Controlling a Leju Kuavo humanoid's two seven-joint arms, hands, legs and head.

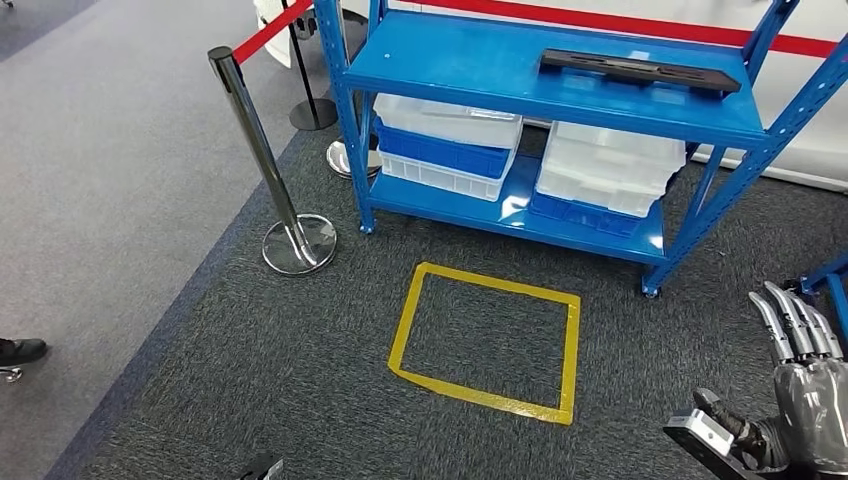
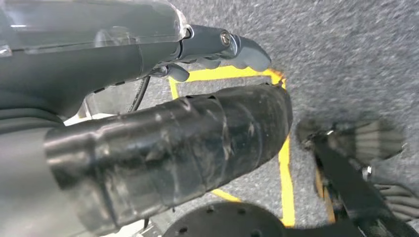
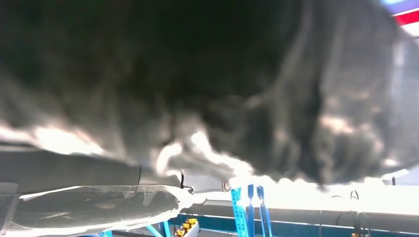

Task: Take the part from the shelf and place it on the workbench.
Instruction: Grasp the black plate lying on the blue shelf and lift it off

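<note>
The part [image 1: 640, 70] is a long, flat black piece lying on the top level of the blue shelf [image 1: 450, 60], toward its right end. My right hand [image 1: 800, 390] is low at the right, well short of the shelf, with its fingers stretched forward, the thumb apart and nothing in it. My left hand [image 2: 212, 47] hangs over the dark carpet with its thumb out and nothing held. The right wrist view is a dark blur.
Stacked white and blue bins [image 1: 450, 145] [image 1: 610, 170] fill the lower shelf. A yellow tape rectangle [image 1: 487, 340] marks the carpet before the shelf. A chrome stanchion [image 1: 262, 150] with a red belt [image 1: 270, 30] stands left of it. A person's shoe [image 1: 20, 350] is at the far left.
</note>
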